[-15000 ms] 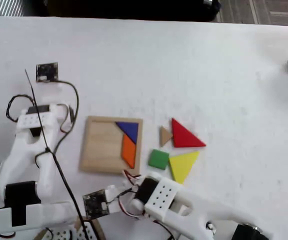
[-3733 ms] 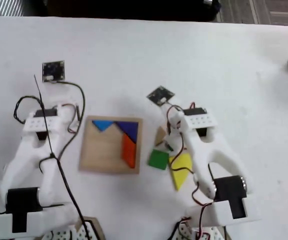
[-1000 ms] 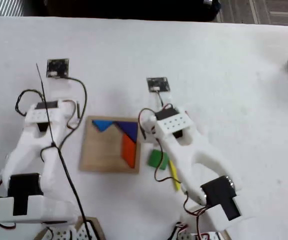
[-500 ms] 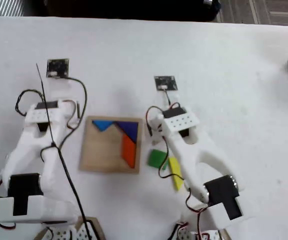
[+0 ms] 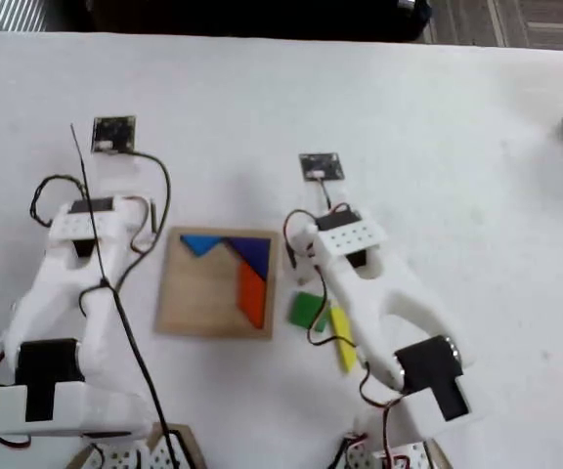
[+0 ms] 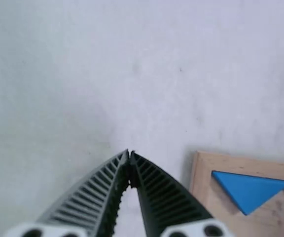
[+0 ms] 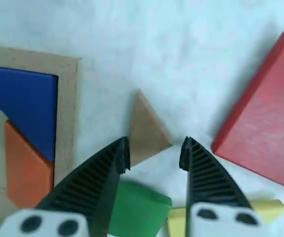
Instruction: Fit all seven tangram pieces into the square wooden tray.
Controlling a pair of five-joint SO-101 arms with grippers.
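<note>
Roughly midway between the two arms, the square wooden tray (image 5: 189, 293) lies flat on the matt white table (image 5: 438, 107). Its pale grain is bare across the near left, and its raised rim frames three flat pieces. A light blue triangle (image 5: 199, 244) sits against the far edge, and a darker blue triangle (image 5: 253, 255) fills the far right corner. An orange parallelogram (image 5: 251, 296) runs along the right wall, on the near side of that triangle. All three have smooth, painted-looking faces.

Just right of the tray, a green square (image 5: 307, 310) lies on the table. A yellow triangle (image 5: 341, 339) lies to its near right, partly covered by the white plastic right arm (image 5: 379, 293).

In the right wrist view, a small plain-wood triangle (image 7: 144, 129) lies between the tray's rim and a large red triangle (image 7: 265, 138), apart from both. The red piece has thick, slightly rounded edges. The right gripper (image 7: 154, 149) hangs over these pieces with its black ribbed jaws spread wide and nothing held. The tips stand on either side of the small wooden triangle's near corner, and I cannot tell whether they touch it.

The left gripper (image 6: 129, 158) is poised over bare table just left of the tray's far left corner. Its ribbed jaws are pressed together at the tips and grip nothing.
</note>
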